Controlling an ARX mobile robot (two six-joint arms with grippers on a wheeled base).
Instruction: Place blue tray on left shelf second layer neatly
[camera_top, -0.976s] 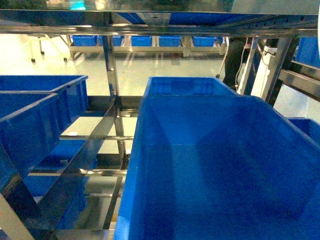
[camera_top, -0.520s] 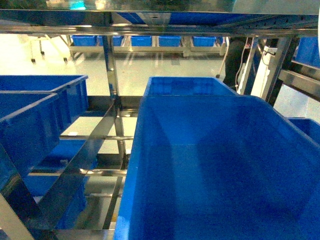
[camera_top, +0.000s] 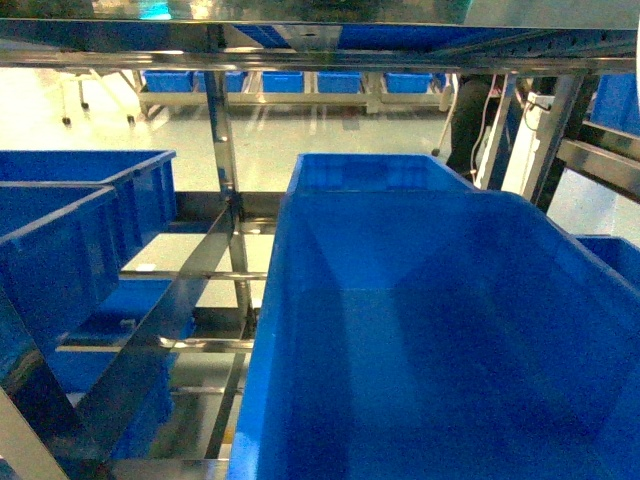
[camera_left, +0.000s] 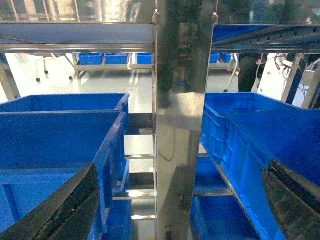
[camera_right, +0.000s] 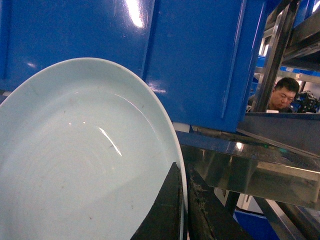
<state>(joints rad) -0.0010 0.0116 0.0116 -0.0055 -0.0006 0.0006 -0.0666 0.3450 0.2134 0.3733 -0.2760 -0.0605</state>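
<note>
Glossy smooth plastic on tray (camera_right: 75, 165), pale blue w/ highlights and a few dark specks. Crates (camera_top: 440, 330) hard blue plastic, semi-gloss, ribbed outside. Rack post (camera_left: 181, 120) polished steel, mirror-bright, reflective. Fingers (camera_right: 165, 212) black, matt, rough-looking; same on left pads (camera_left: 60, 207).

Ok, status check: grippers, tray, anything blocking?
Left gripper open, empty. Right gripper shut on blue tray. Dark-blue crate right behind tray; steel post before left gripper.
</note>
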